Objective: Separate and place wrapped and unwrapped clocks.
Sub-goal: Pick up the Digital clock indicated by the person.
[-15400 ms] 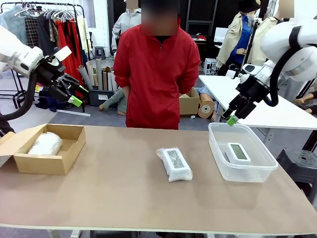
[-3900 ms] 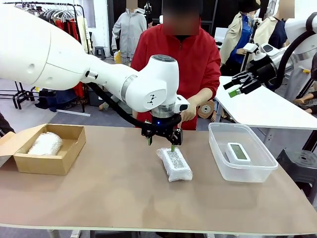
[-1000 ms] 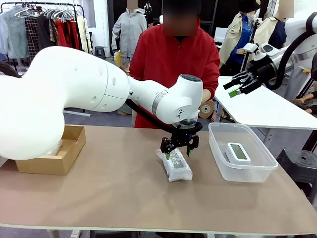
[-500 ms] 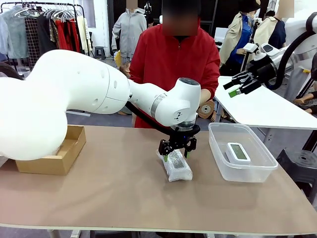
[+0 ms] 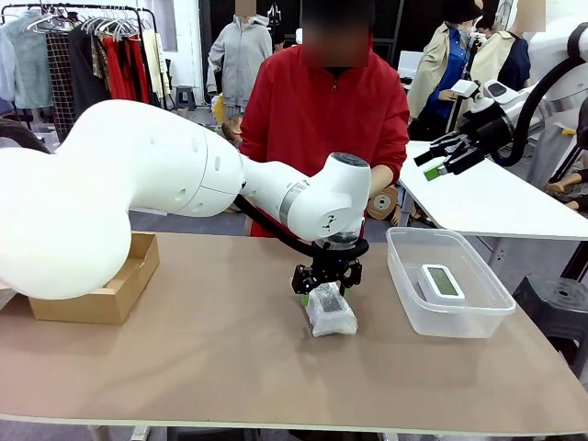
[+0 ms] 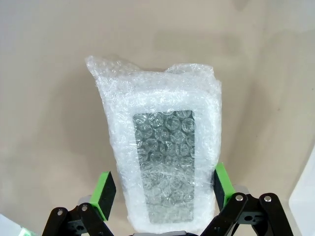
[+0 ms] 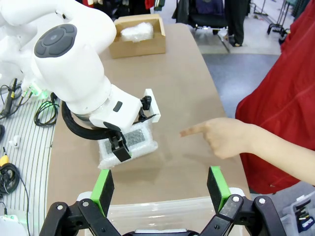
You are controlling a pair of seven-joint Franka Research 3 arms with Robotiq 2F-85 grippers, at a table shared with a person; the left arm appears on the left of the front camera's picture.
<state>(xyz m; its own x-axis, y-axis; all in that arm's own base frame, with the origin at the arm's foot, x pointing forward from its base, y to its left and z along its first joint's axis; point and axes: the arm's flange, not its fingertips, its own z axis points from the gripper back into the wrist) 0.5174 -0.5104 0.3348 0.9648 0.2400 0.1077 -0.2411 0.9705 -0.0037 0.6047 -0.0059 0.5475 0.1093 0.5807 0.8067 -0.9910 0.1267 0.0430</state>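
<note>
my left end effector (image 6: pixel 160 189) is open astride the whitish bubble-wrapped clock (image 6: pixel 162 162); soft, slippery wrap, so i'd pinch its 2 long sides.

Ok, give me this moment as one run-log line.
left tool: open, straddling bubble-wrapped clock on table | right tool: open, raised | bare clock: in plastic tub | person's hand: pointing

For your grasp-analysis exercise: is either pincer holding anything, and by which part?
Nothing is gripped yet. The left pincer stands open astride one end of the bubble-wrapped clock, pads just clear of its long sides. The right pincer is open and empty.
</note>
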